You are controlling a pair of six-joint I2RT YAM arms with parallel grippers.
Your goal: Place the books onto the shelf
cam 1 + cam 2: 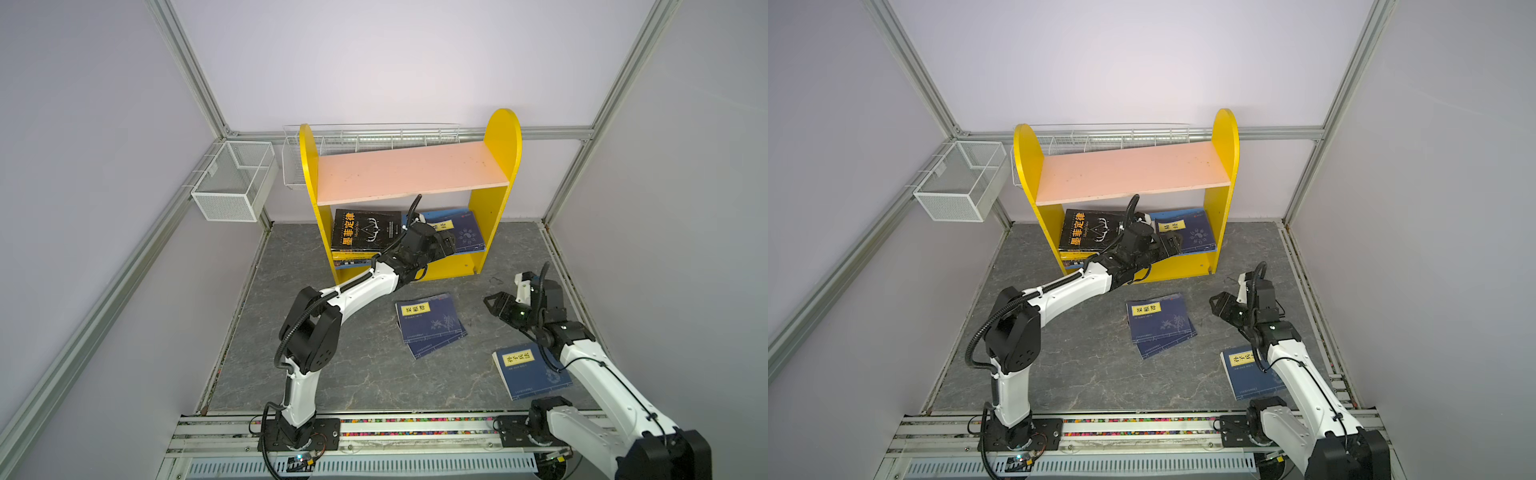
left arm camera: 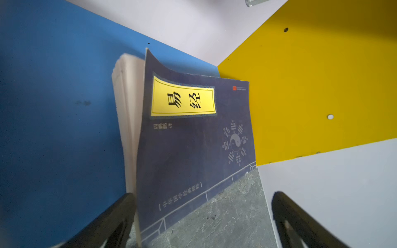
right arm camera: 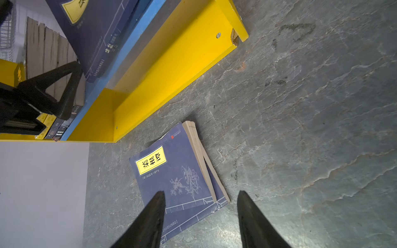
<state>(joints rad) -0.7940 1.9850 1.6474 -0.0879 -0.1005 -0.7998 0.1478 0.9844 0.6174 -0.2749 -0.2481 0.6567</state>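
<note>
Navy book (image 2: 193, 139) on the blue shelf board (image 2: 53, 107), half hidden behind the left arm (image 1: 361, 286).
Left fingers (image 2: 111, 223) wide, gripping nothing; right fingers (image 3: 150, 221) apart, empty, near two navy books (image 3: 178, 171).

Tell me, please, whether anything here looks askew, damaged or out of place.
Yes. The navy book on the blue board has its cover curled away from fanned pages. The yellow front panel is chipped at one corner. Two books lie crookedly stacked on the table.
</note>
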